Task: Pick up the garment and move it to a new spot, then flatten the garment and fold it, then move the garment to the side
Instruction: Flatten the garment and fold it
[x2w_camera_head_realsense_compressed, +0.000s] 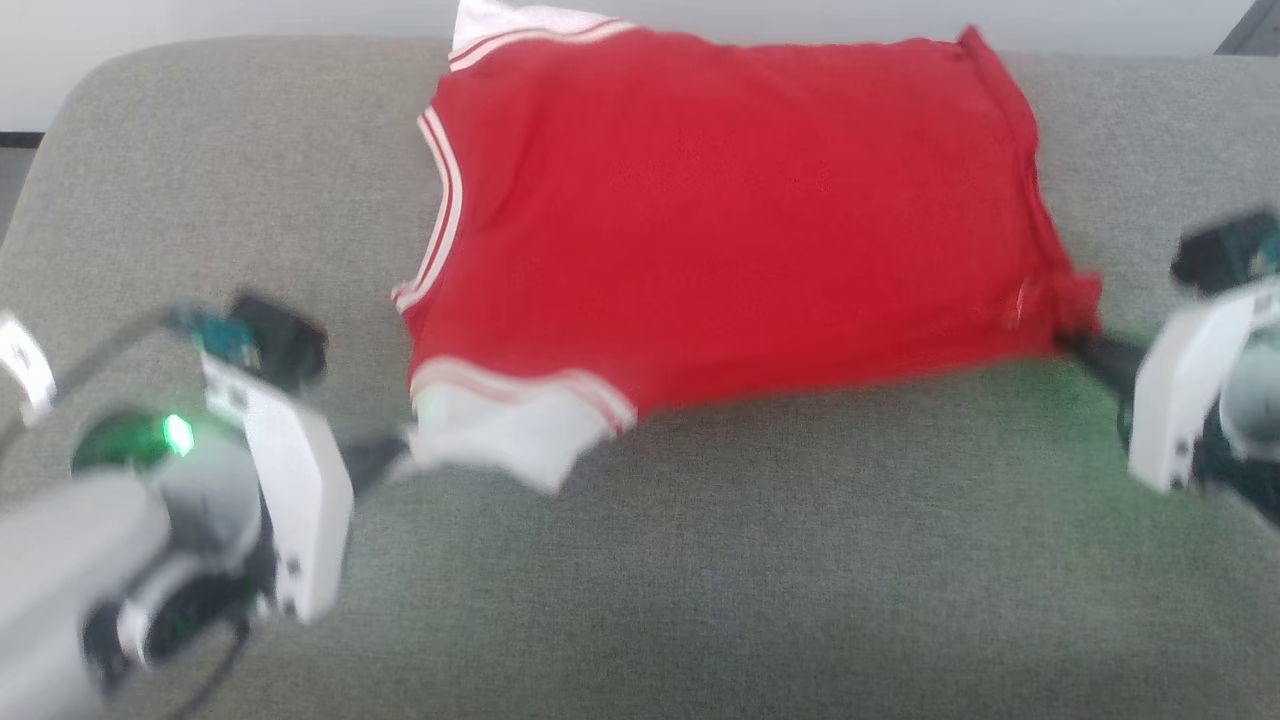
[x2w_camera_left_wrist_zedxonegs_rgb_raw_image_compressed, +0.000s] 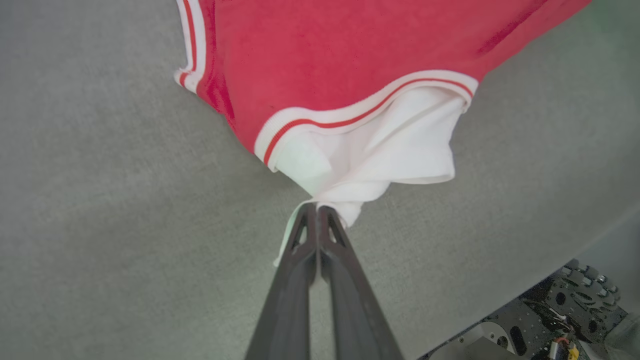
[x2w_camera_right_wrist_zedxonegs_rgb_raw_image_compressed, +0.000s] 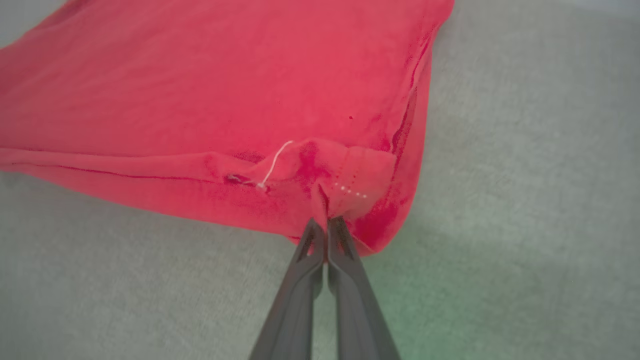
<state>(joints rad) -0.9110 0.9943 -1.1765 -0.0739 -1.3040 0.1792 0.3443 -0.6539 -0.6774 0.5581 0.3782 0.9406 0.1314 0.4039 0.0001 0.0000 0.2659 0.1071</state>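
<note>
Garment (x2w_camera_head_realsense_compressed: 720, 220) spread on grey cushion (x2w_camera_head_realsense_compressed: 700, 560). Left gripper (x2w_camera_head_realsense_compressed: 403, 456) pinching white sleeve (x2w_camera_head_realsense_compressed: 500, 440) at 7 o'clock; right gripper (x2w_camera_head_realsense_compressed: 1068, 343) pinching 4 o'clock corner.

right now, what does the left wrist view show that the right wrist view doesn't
Left wrist view: the left gripper shut on the white sleeve, with red-white striped trim. Right wrist view: the right gripper shut on a red hem corner beside a loose white thread. Both: the red jersey on grey upholstery.
</note>
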